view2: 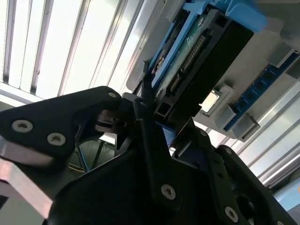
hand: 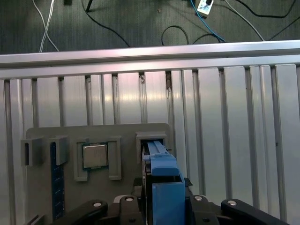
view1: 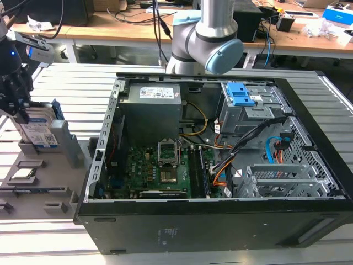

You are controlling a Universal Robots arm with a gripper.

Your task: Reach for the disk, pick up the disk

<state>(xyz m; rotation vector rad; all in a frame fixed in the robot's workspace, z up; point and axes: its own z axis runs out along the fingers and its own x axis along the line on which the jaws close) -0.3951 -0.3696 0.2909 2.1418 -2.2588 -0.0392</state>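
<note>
**A:** Panel one, the exterior view. Where was the disk?

**B:** The disk [view1: 39, 132] stood on edge in a slot of the grey holder tray [view1: 62, 144]. The tray lay on the slatted surface [view1: 71, 83] at the exterior view's left, right beside the open computer case [view1: 220, 232]. My claw [view1: 23, 113] hung at the disk's upper edge.

**A:** Clenched or released?

**B:** I could not tell. In the first wrist view the disk's blue side rail [hand: 161, 176] ran straight up out of the claw's body, so the claw sat astride it. Whether it was pressing on the disk did not show.

**A:** What did you judge could go wrong?

**B:** Three things.
- A hold on the plastic rail alone might have flexed or slipped, dropping the disk back into its slot.
- A hold off the disk's middle might have tilted it, wedging it against the slot walls so the whole tray lifted with it.
- The processor chip [hand: 95, 156] sat in the neighbouring pocket, near the slot, and a jolted tray could have shaken it loose.
</note>
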